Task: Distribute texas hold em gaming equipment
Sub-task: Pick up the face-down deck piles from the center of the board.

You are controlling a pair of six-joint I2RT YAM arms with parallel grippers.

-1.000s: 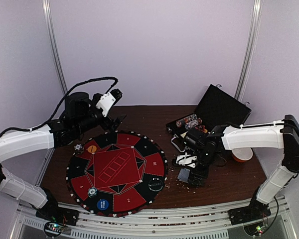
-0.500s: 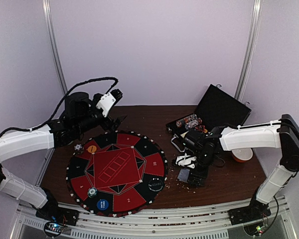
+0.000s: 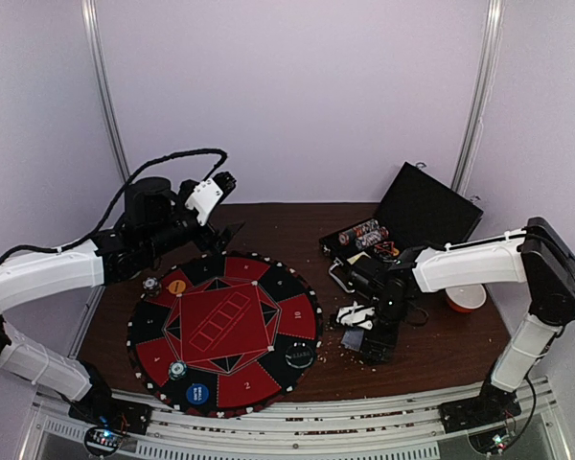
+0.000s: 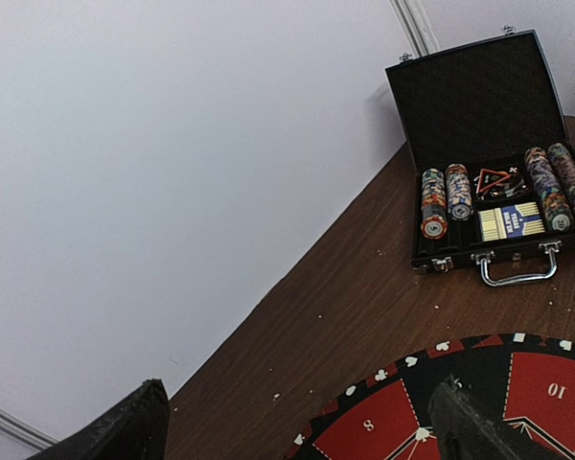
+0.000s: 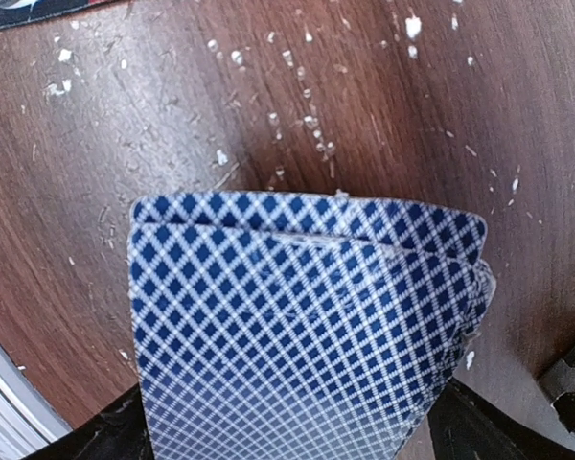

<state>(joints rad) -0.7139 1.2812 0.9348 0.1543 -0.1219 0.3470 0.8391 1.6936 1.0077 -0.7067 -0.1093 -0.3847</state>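
— On the table's right side, what is your right pincer doing?

— I am hovering my right pincer (image 3: 356, 331) low over the stack of playing cards (image 5: 297, 326). Its fingers (image 5: 110, 436) are standing spread wide, one at each side of the stack. The stack is lying back-up and slightly fanned on the brown table (image 5: 125, 125). I cannot tell whether the pads are touching the card edges.

— And the left one?

— I am holding my left pincer (image 4: 297, 431) up over the far left of the table, jaws fully apart and gripping nothing. Its camera is looking across the round red-and-black mat (image 3: 225, 331) toward the open black case (image 4: 479, 134) at the far right.

— Where is the rest of the gear lying?

— Rows of striped chips (image 4: 434, 201) are sitting in the case. A yellow disc (image 3: 176, 286) is lying at the mat's far-left rim, with a loose chip (image 3: 151, 284) just outside that rim. A blue disc (image 3: 197, 393) is sitting at the near edge, a second chip (image 3: 177, 369) just beside it. A black disc (image 3: 299, 355) is resting at the near right. The cards are lying just off the mat's right edge, in front of the case.
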